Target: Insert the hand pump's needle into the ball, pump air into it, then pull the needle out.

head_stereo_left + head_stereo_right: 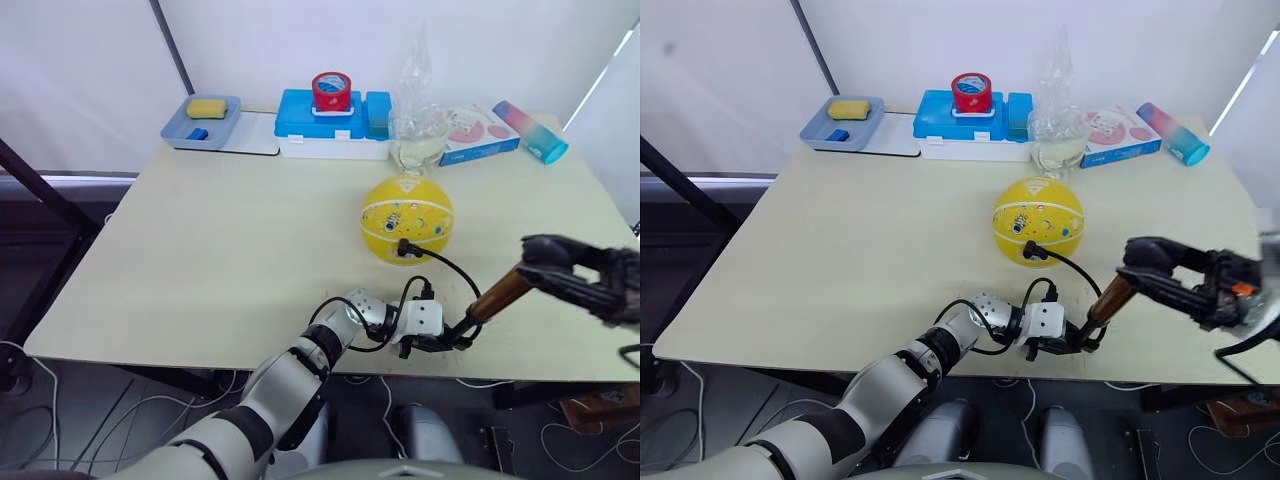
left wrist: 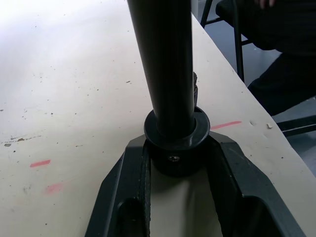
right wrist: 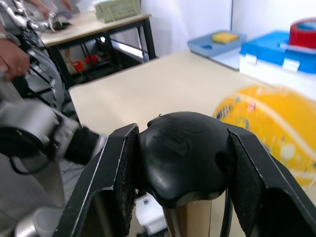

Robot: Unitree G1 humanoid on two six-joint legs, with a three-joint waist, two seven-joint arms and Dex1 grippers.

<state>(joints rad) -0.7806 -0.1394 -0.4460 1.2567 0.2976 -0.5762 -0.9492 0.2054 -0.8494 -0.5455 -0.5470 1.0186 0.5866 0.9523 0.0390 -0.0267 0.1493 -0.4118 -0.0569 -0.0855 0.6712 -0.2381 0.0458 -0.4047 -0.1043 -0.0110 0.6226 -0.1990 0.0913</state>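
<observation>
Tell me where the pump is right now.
In the left eye view the hand pump slants above the table's near right edge, just in front of the ball, its base held by the left gripper, its handle by the right gripper.

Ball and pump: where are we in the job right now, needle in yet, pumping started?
Done: the needle is seated in the ball, which looks round. In hand: the left gripper clamps the hand pump at its lower end cap on the table, and the right gripper is shut on the T-handle, so pumping is set up or under way. Left: finish pumping, then pull the needle out.
</observation>
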